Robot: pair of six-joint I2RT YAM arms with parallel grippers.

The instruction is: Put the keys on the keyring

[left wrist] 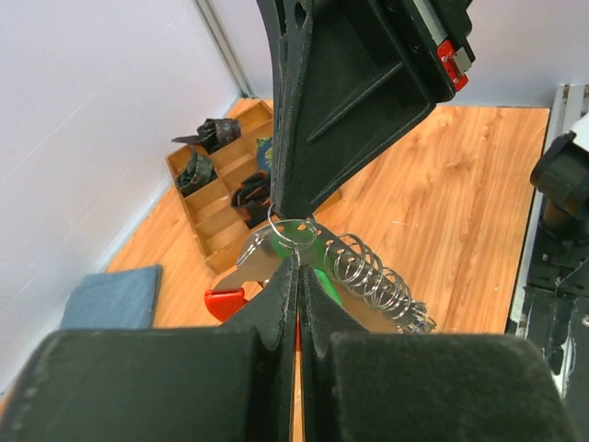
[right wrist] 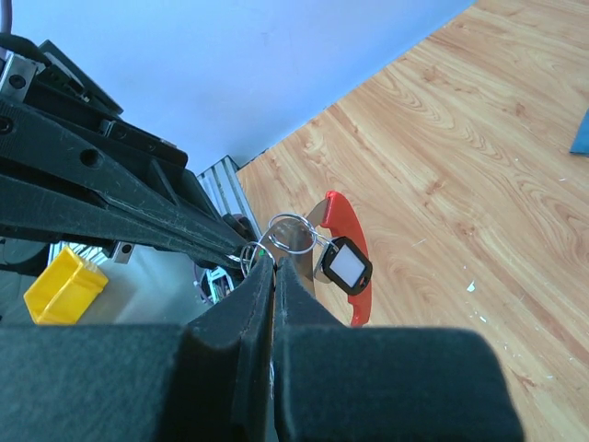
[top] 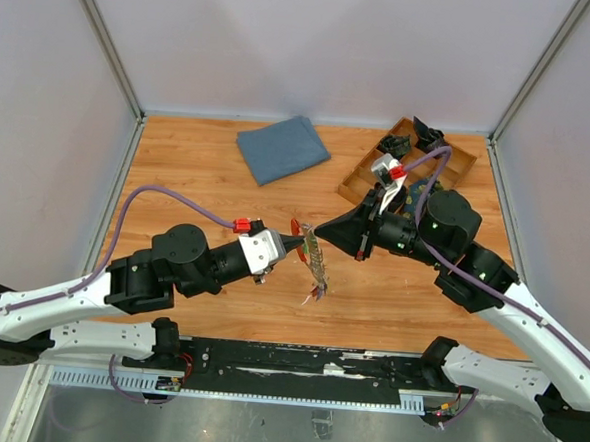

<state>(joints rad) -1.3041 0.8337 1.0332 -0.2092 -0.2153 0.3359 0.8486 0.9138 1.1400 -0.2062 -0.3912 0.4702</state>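
Left hand (left wrist: 298, 269) — closed beside keyring (right wrist: 346, 214), keys (top: 317, 266)

the keyring (right wrist: 352, 241) is a thin silver curved loop, up off the table where the closed tips of the left gripper (top: 301, 243) and right gripper (top: 322, 232) meet. a sliver of it shows between the left jaws, and the rest arcs out just beside the right jaws. the keys (top: 317, 269) are thin silver-grey pieces bunched together, hanging slantwise below both jaw tips.
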